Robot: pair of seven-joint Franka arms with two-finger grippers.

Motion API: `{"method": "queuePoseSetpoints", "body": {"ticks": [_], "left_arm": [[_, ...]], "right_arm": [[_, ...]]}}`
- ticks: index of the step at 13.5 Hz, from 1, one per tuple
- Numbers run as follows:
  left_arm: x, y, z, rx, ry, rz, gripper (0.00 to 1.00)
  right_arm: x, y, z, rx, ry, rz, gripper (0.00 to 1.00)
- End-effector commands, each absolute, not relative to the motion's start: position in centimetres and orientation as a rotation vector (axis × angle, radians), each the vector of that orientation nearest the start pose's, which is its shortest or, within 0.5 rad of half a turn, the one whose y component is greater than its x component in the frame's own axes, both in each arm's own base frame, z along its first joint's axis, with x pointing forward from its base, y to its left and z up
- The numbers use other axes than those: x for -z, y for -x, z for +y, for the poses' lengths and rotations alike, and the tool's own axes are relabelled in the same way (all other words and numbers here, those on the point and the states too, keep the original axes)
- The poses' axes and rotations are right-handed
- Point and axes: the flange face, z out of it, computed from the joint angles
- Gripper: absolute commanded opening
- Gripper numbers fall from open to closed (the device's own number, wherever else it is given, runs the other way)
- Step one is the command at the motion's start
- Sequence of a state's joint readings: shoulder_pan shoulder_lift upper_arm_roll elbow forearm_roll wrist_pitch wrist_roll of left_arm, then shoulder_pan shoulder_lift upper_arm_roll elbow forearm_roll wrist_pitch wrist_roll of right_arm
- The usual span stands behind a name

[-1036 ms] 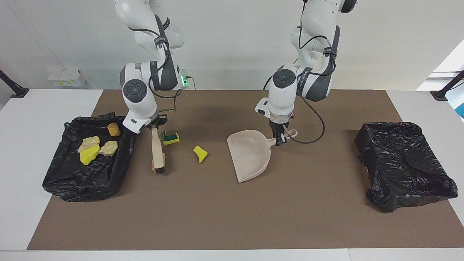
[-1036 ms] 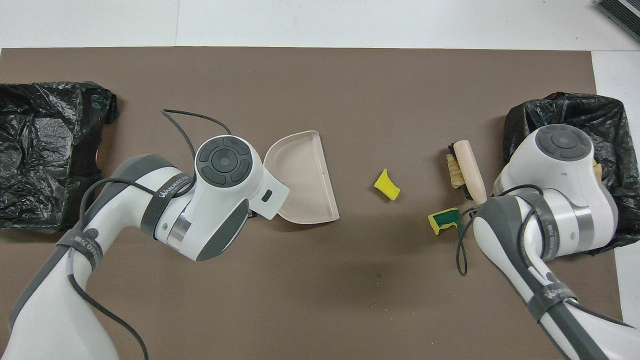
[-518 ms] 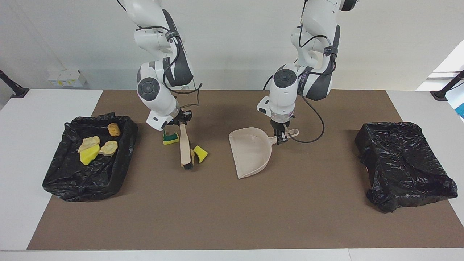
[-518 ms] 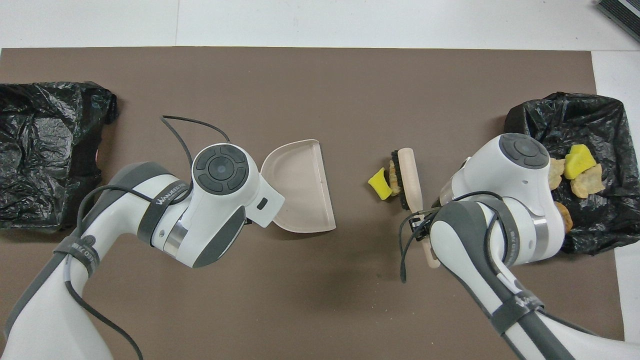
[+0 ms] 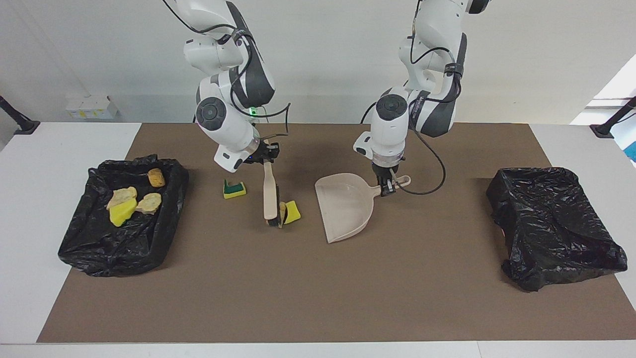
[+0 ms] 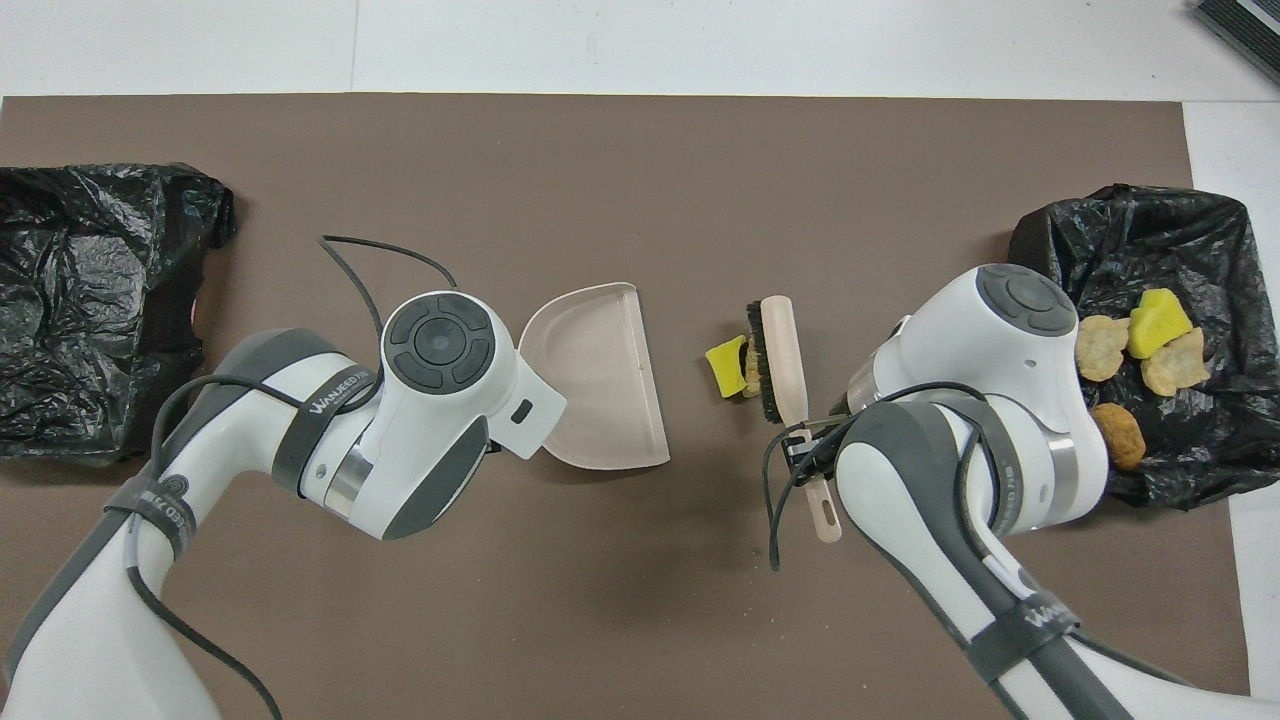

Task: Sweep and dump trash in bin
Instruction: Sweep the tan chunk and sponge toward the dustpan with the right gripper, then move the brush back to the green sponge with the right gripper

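Brush pushed sponge closer to dustpan | right gripper jaws clamped on brush, left gripper on dustpan handle | green sponge left unswept

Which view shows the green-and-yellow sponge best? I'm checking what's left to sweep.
The facing view: the green-and-yellow sponge lies bare on the mat beside the brush. In the overhead view the right arm hides it.
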State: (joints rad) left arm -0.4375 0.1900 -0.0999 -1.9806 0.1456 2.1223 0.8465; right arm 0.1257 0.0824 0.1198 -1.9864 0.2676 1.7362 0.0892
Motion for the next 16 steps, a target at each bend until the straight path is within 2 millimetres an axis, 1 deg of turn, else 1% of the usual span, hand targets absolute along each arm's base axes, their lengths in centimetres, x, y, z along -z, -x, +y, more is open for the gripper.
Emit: {"method": "queuePoseSetpoints", "body": {"ticks": [1,3,4,5,7,8,9,12,14,15,16], "left_arm": [[-37.1,-50.2,-28.2,-0.102,2.243,2.037,0.0],[-37.1,-50.2,-28.2,-0.102,2.243,2.037,0.0],[-37.2,-50.2,-28.2,-0.099,2.243,2.037,0.0],[-37.1,-50.2,-28.2,-0.102,2.243,2.037,0.0],[-36.9,-50.1,-28.1,-0.104,2.241,2.04,0.0],[-37.0,-50.1,-28.1,-0.102,2.241,2.039,0.0],[-37.0,-50.1,-28.1,-0.102,2.241,2.039,0.0],[-37.0,-50.1,-28.1,-0.101,2.243,2.039,0.0],[-37.0,-50.1,-28.1,-0.101,2.244,2.037,0.0],[-37.0,-50.1,-28.1,-0.101,2.244,2.037,0.0],[-37.0,-50.1,-28.1,-0.101,2.244,2.037,0.0]], "right_arm": [[-41.0,-51.0,11.5,-0.581,2.963,0.058,0.0],[-40.5,-50.1,10.0,-0.626,2.996,0.179,0.0],[-40.2,-49.4,9.4,-0.656,3.017,0.225,0.0],[-40.0,-48.5,9.2,-0.681,3.026,0.278,0.0],[-39.3,-46.1,8.7,-0.729,3.043,0.361,0.0],[-38.8,-44.9,8.2,-0.752,3.047,0.415,0.0],[-38.4,-43.6,7.2,-0.771,3.059,0.458,0.0],[-36.9,-39.5,6.2,-0.771,3.113,0.457,0.0],[-35.8,-36.9,5.7,-0.701,3.126,0.469,0.0],[-35.5,-36.3,5.6,-0.686,3.128,0.475,0.0],[-35.5,-36.3,5.6,-0.684,3.126,0.474,0.0]]}}
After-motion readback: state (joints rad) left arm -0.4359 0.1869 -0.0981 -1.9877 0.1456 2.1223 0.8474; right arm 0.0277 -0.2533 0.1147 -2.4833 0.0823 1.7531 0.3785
